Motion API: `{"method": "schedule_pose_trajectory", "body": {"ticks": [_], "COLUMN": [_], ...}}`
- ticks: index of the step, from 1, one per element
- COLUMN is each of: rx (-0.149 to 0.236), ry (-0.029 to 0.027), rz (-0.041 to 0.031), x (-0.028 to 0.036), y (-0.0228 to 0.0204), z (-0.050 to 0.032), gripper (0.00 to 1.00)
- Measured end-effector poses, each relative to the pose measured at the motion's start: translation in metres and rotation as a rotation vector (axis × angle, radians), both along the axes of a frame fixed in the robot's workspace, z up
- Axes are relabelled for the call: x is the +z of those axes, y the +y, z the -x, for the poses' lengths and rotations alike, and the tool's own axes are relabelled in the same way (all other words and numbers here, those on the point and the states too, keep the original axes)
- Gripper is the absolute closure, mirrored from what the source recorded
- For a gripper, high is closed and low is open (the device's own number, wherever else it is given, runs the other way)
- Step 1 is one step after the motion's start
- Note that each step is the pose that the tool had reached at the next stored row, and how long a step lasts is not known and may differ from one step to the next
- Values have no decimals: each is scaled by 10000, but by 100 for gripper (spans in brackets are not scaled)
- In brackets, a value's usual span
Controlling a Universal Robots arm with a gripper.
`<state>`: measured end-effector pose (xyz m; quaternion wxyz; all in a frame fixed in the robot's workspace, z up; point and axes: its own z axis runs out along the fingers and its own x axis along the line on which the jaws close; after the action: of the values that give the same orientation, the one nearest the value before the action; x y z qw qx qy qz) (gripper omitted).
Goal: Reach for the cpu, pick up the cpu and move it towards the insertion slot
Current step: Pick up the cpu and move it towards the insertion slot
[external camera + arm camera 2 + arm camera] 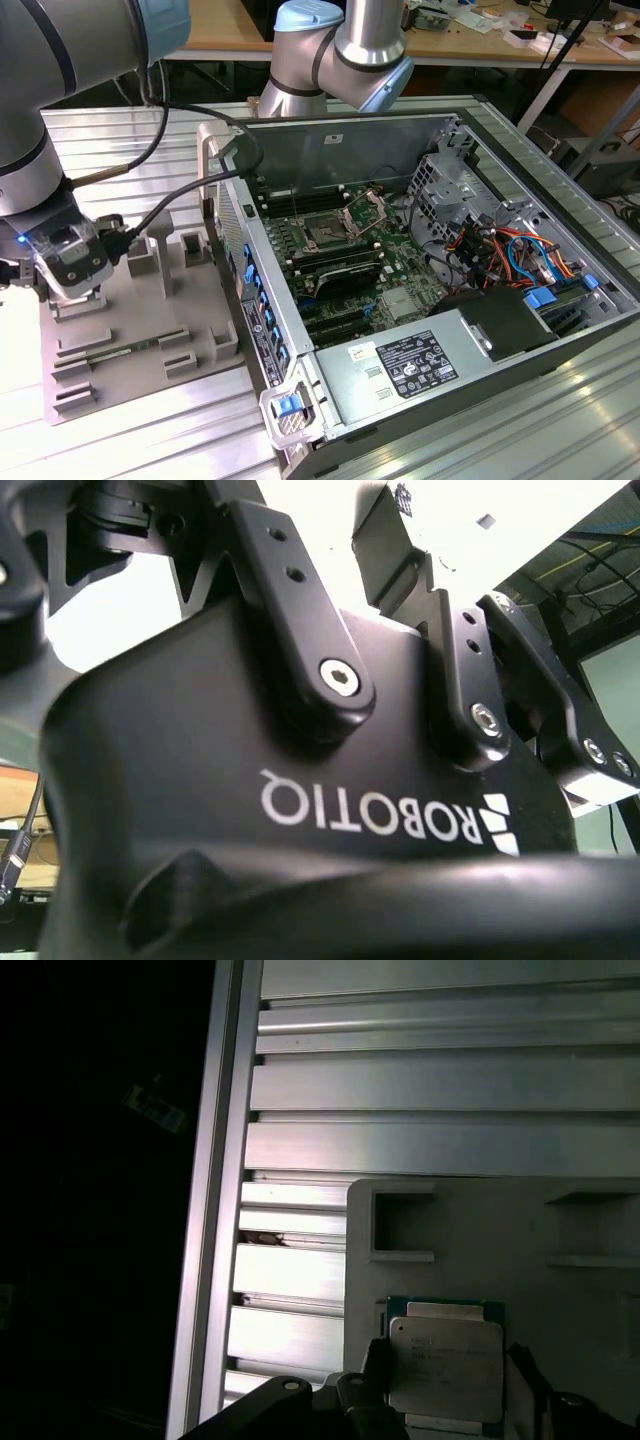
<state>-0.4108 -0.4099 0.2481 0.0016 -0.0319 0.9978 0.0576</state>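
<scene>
**A:** Where is the cpu (445,1365), the small flat square chip with a silvery top and greenish rim?

**B:** It lies flat on a pale grey moulded holder (150,335) on the ribbed aluminium desk (450,1090). It is well apart from the insertion slot (328,232), a silver-framed socket inside the open computer case (560,180).

**A:** And the gripper (75,290)?

**B:** It is low over the chip with its dark fingers (375,1370) closed on either side, gripping it. I judge this the grasp. The grasp calls for a level, centred closing on opposite edges.
</scene>
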Motion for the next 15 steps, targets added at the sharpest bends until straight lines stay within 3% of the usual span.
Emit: {"method": "schedule_pose_trajectory", "body": {"ticks": [15], "rx": [0], "ry": [0], "rz": [-114], "x": [56], "y": [0], "z": [0], "gripper": [46]}}
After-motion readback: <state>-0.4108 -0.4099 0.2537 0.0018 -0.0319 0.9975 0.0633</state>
